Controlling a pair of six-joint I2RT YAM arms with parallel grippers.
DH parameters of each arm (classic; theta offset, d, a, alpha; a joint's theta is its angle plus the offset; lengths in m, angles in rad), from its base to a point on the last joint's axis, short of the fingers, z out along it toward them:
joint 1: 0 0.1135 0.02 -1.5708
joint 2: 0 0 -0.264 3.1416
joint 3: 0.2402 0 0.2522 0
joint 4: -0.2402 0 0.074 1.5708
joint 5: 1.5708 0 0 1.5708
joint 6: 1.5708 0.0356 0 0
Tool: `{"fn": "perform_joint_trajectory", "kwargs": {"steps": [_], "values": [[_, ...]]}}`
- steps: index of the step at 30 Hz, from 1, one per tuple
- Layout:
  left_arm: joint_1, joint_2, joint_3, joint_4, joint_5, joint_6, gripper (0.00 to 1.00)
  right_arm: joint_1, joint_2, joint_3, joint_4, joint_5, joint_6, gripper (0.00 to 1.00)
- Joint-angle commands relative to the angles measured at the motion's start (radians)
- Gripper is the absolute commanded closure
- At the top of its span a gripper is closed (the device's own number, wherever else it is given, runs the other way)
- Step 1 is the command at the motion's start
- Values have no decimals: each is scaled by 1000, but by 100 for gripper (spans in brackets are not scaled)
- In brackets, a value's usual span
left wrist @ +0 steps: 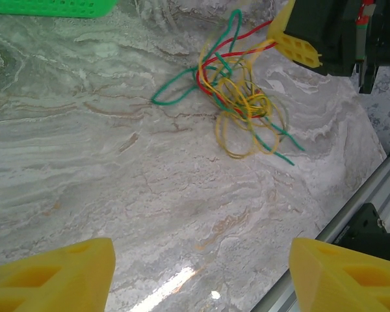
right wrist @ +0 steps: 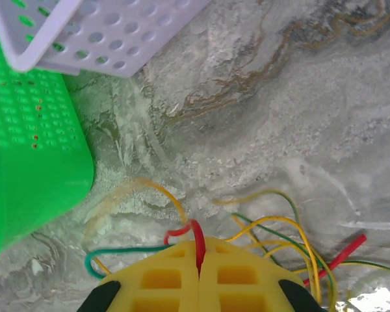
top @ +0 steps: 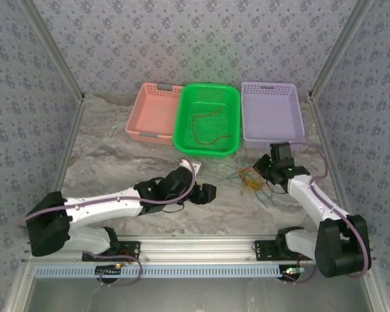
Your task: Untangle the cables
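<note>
The cables (top: 250,179) lie in a loose tangle of yellow, red and green wires on the marble table, right of centre. My right gripper (top: 260,172) is down at the tangle's right side. In the right wrist view its yellow jaws (right wrist: 199,250) are pressed together with a red cable (right wrist: 197,234) pinched between them; yellow and green loops (right wrist: 279,237) spread on both sides. My left gripper (top: 208,193) sits left of the tangle, open. In its wrist view the fingers (left wrist: 58,276) stand wide apart over bare table, the tangle (left wrist: 240,104) well ahead.
Three baskets stand at the back: pink (top: 157,110), green (top: 182,127) with a thin orange cable (top: 208,133) inside, purple (top: 273,114). The green basket's corner (right wrist: 32,149) and purple one (right wrist: 104,32) are near the right gripper. A metal rail (top: 201,244) runs along the near edge.
</note>
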Motion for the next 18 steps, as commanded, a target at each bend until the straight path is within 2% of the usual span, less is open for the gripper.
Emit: {"fn": "perform_joint_trajectory", "kwargs": {"steps": [1, 9, 14, 18], "values": [[1, 19, 30, 38, -18, 11, 24, 82, -52, 75, -35, 33, -52, 100], [84, -74, -16, 63, 28, 18, 15, 414, -31, 271, -147, 172, -146, 100], [119, -189, -20, -26, 0, 65, 10, 544, 64, 366, -124, 182, -201, 100], [185, -292, -57, -89, -13, 61, 10, 619, 133, 426, -114, 206, -206, 100]]}}
